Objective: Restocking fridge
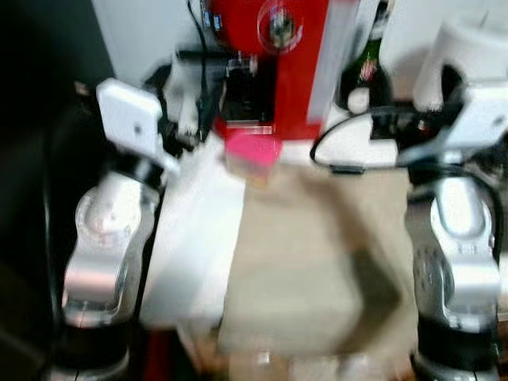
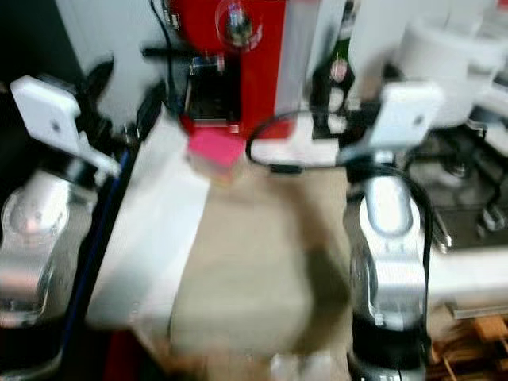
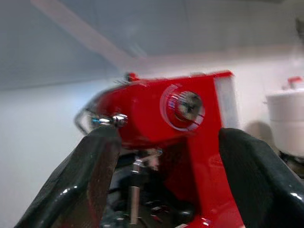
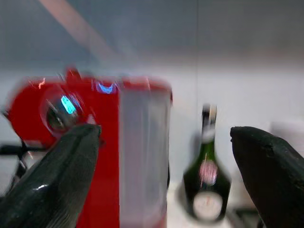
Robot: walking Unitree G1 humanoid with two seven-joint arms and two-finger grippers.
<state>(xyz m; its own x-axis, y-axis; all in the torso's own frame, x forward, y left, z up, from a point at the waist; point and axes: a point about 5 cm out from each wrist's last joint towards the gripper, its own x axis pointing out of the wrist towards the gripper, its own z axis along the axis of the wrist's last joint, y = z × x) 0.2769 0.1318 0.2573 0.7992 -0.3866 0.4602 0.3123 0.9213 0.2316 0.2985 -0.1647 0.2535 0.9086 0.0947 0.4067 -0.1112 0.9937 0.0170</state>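
From the head we see our arms flanking a white countertop with a beige mat on it, a small pink box (image 1: 252,152) at twelve o'clock before the red coffee machine (image 1: 286,55). Our left gripper (image 3: 166,190) spreads wide toward that machine. Our right gripper (image 4: 164,185) gapes wide too, a dark green bottle (image 4: 207,183) at its one o'clock.

- The two head cameras look forward and steeply down on the counter (image 1: 302,270) from close above, both blurred. They share the red coffee machine (image 1: 278,63) at the far edge, the pink box (image 1: 252,152) before it and the green bottle (image 2: 340,67) right of it.
- The right eye view reaches farther right, taking in the hob (image 2: 460,190).
- The left wrist view looks along its pincer (image 3: 166,180), fingers wide apart, near and level at the machine's front (image 3: 175,118).
- The right wrist view faces far between its parted fingers (image 4: 52,180), framing the same machine (image 4: 95,142) and the bottle (image 4: 206,175).
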